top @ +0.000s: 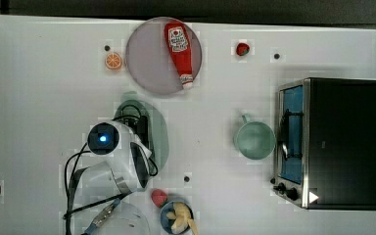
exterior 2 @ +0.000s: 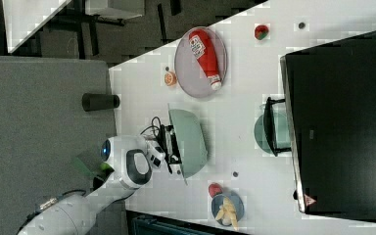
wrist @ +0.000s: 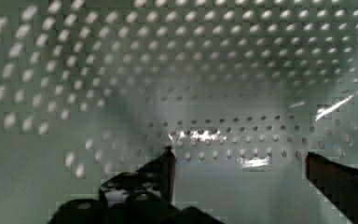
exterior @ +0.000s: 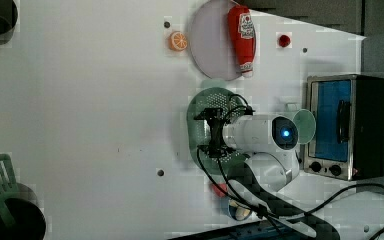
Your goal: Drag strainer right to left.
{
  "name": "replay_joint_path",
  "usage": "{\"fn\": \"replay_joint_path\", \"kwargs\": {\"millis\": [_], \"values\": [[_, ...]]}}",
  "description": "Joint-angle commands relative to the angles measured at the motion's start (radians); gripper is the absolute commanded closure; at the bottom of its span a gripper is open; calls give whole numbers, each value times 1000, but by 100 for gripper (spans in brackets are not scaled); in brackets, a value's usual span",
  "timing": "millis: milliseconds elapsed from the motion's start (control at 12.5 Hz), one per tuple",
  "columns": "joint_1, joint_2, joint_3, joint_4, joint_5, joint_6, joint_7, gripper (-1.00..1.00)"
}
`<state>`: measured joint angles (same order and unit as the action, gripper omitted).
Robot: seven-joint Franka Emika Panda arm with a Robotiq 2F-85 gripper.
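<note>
The strainer [top: 162, 134], a pale mint-green oval colander with rows of small holes, sits on the white table left of centre in the top view. My gripper [wrist: 240, 161] reaches down inside it, open, with its dark fingertips [wrist: 168, 163] spread wide and nothing between them. The perforated inner wall of the strainer [wrist: 168, 70] is close in front of the fingers. In the left view the gripper [exterior: 212, 132] is over the middle of the strainer [exterior: 200, 112]. In the right view the gripper [exterior 2: 174, 144] is at the open side of the strainer [exterior 2: 193, 142].
A grey plate [top: 147, 58] with a red ketchup bottle [top: 179, 51] lies just behind the strainer, with an orange slice [top: 113, 61] beside it. A mint-green mug [top: 254, 139] and a toaster oven [top: 333, 142] stand at the top view's right. A bowl of food [top: 178, 218] stands near the front edge.
</note>
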<state>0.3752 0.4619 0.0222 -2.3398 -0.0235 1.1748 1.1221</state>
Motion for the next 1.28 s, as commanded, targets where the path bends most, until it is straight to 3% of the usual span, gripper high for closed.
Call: {"fn": "replay_joint_path", "kwargs": {"millis": [80, 400, 1040, 1280], "values": [[68, -9, -12, 63, -19, -76, 82, -100], [105, 12, -10, 118, -12, -117, 89, -100], [182, 93, 23, 269, 117, -163, 166, -100], [215, 118, 27, 313, 124, -174, 178, -100]]}}
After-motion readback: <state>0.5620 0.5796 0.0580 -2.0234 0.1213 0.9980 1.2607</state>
